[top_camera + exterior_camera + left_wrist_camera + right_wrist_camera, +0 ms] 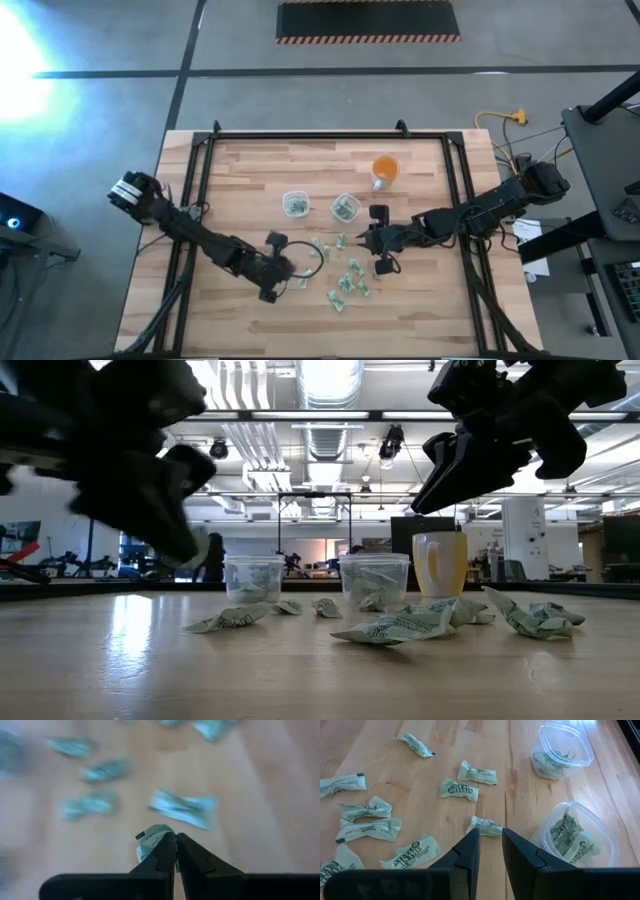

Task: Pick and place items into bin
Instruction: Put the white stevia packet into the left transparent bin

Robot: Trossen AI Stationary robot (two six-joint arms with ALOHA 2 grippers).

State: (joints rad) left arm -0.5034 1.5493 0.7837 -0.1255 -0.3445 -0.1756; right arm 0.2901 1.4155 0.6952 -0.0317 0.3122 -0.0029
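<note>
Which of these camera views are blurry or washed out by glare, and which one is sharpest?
Left wrist view: the packets on the wood are smeared, only the shut left gripper pinching one packet is sharp. High view: white glare in the top-left corner. Low view: ceiling lights blow out and both arms are dark silhouettes. Right wrist view: sharpest, print on the packets and the clear cups is crisp.

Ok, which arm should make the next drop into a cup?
Left, probably. The left gripper is shut on a packet, lifted off the wood, so it only needs carrying to a clear cup. The right gripper holds nothing, hovering over a loose packet beside the other cup.
</note>
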